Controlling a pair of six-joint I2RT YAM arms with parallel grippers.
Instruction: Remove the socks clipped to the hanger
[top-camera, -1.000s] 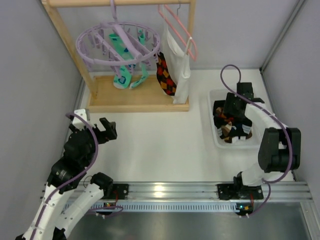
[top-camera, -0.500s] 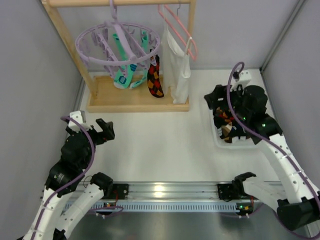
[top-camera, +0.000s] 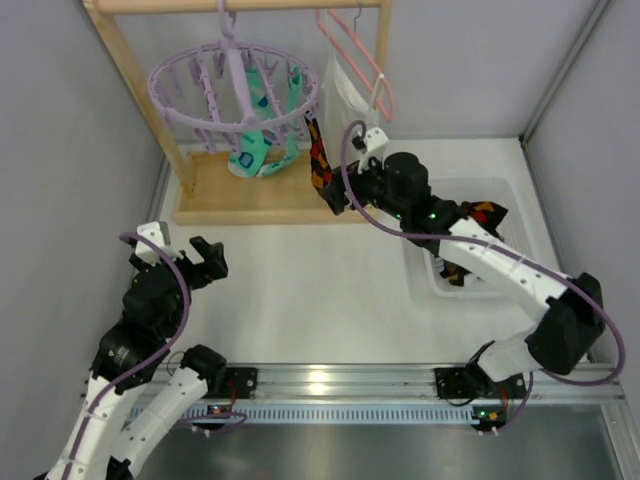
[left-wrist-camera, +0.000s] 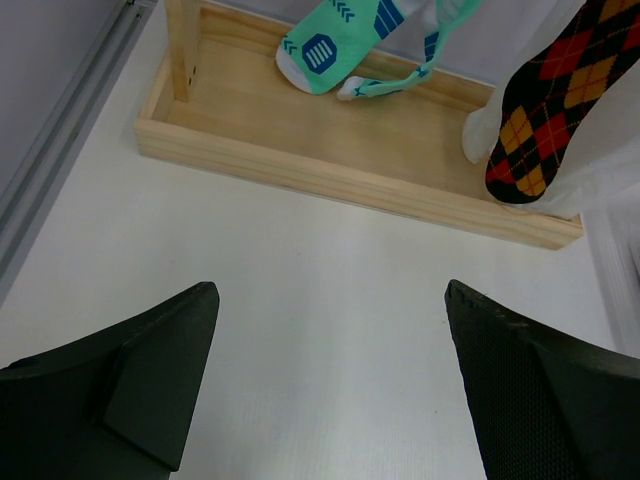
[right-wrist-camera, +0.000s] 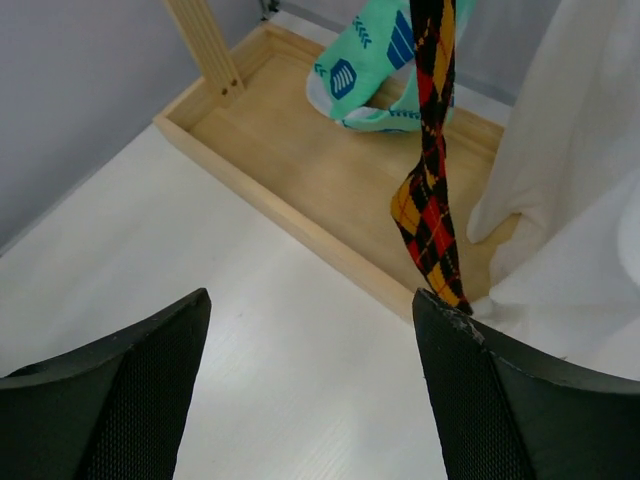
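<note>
The round lavender hanger (top-camera: 235, 85) hangs from the wooden rack's top bar. Teal socks (top-camera: 255, 150) and a black sock with orange and red diamonds (top-camera: 319, 160) hang from its clips. Both show in the left wrist view, teal (left-wrist-camera: 335, 45) and diamond (left-wrist-camera: 545, 110), and in the right wrist view, teal (right-wrist-camera: 370, 70) and diamond (right-wrist-camera: 430, 200). My right gripper (top-camera: 345, 195) is open, reaching close to the diamond sock's lower end; its jaws (right-wrist-camera: 310, 305) hold nothing. My left gripper (top-camera: 205, 258) is open and empty above the table at the left.
A white garment (top-camera: 350, 100) hangs on a pink wire hanger (top-camera: 365, 65) right of the socks. The wooden rack base tray (top-camera: 215, 205) lies below. A white bin (top-camera: 425, 270) at the right holds several removed socks (top-camera: 480, 215).
My right arm has swung from over the white bin leftward to the diamond sock. The lavender hanger has turned a little. My left arm has barely moved.
</note>
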